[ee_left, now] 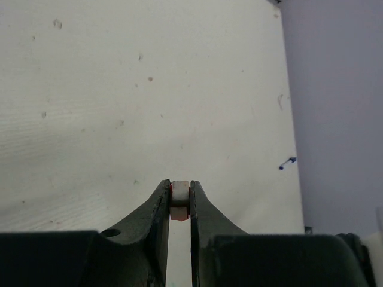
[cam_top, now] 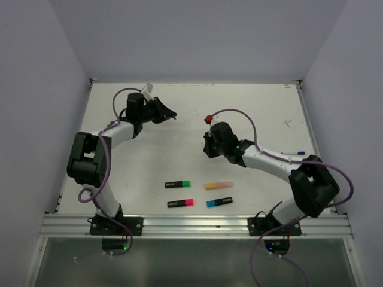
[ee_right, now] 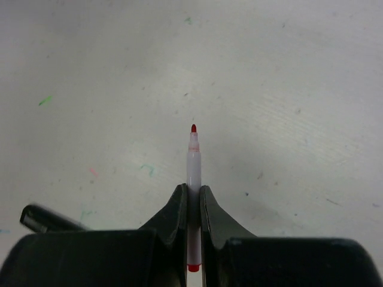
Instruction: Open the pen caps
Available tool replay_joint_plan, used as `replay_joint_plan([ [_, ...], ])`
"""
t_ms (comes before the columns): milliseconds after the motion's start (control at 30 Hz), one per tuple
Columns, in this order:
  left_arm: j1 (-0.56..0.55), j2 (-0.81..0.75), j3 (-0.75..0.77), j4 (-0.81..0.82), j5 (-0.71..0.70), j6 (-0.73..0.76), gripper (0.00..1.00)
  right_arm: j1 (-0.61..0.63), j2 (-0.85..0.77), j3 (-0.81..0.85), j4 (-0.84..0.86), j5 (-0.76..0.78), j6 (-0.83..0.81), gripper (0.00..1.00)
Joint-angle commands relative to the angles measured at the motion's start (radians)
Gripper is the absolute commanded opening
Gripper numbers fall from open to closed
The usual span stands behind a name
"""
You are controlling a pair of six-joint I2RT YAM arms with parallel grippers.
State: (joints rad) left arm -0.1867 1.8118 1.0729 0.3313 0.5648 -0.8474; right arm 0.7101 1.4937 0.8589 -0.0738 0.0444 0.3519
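Both pairs of jaws are pinched nearly shut on something. The left gripper [ee_left: 179, 184] clamps a small red-and-white cap [ee_left: 179, 201] between its fingertips, just left of the middle of the tabletop [cam_top: 257, 101]. The right gripper [ee_right: 191, 189] stands near the middle of the tabletop and squeezes a thin white pen [ee_right: 192, 164] around its barrel. The pen runs straight out between the fingers, its bare red tip [ee_right: 193, 128] pointing away from the wrist and a red end showing behind the jaws. The two grippers are well apart, so cap and pen are fully separated.

Four highlighters lie in two pairs near the front edge, between the arm bases, all with caps on. The back pair is a black highlighter [cam_top: 173, 184] with a green cap [cam_top: 186, 183] and a peach-orange highlighter [cam_top: 222, 184] with an orange cap [cam_top: 210, 186]. The front pair is a black one with a pink cap [cam_top: 189, 202] and a black one with a blue cap [cam_top: 211, 203]. A second thin pen [ee_left: 288, 162] with a blue end lies near the right edge.
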Motion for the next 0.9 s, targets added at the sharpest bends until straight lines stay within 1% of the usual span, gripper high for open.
replay_joint_plan([
  [0,-0.077,-0.063,0.033,-0.276,-0.209,0.247,0.0,-0.008,0.074,0.123,-0.138,0.231,0.001,0.0],
  [33,-0.101,-0.057,0.038,-0.313,-0.221,0.281,0.0,-0.011,0.111,0.156,-0.165,0.262,0.008,0.0],
  [100,-0.131,-0.037,0.047,-0.33,-0.247,0.313,0.0,-0.026,0.137,0.181,-0.182,0.288,0.033,0.0],
  [133,-0.138,-0.031,0.061,-0.403,-0.268,0.344,0.0,-0.035,0.16,0.198,-0.191,0.308,0.041,0.0],
  [233,-0.166,0.0,0.116,-0.518,-0.373,0.399,0.0,-0.07,0.195,0.229,-0.199,0.325,0.052,0.0],
  [267,-0.172,0.009,0.125,-0.537,-0.426,0.406,0.0,-0.078,0.224,0.239,-0.205,0.327,0.048,0.0],
  [367,-0.195,0.012,0.116,-0.564,-0.505,0.418,0.0,-0.098,0.278,0.279,-0.215,0.345,0.029,0.0],
  [433,-0.211,0.018,0.119,-0.581,-0.52,0.421,0.0,-0.103,0.309,0.322,-0.238,0.348,0.025,0.0],
  [633,-0.24,0.057,0.131,-0.623,-0.536,0.413,0.0,-0.115,0.378,0.365,-0.238,0.341,0.039,0.0],
  [667,-0.243,0.052,0.127,-0.621,-0.539,0.41,0.02,-0.116,0.384,0.367,-0.239,0.341,0.041,0.0],
  [700,-0.246,0.049,0.119,-0.62,-0.542,0.409,0.06,-0.118,0.39,0.37,-0.239,0.341,0.044,0.0],
  [833,-0.257,0.046,0.121,-0.635,-0.56,0.41,0.17,-0.126,0.41,0.374,-0.236,0.322,0.053,0.01],
  [867,-0.257,0.052,0.122,-0.64,-0.559,0.41,0.18,-0.129,0.416,0.376,-0.236,0.319,0.056,0.01],
])
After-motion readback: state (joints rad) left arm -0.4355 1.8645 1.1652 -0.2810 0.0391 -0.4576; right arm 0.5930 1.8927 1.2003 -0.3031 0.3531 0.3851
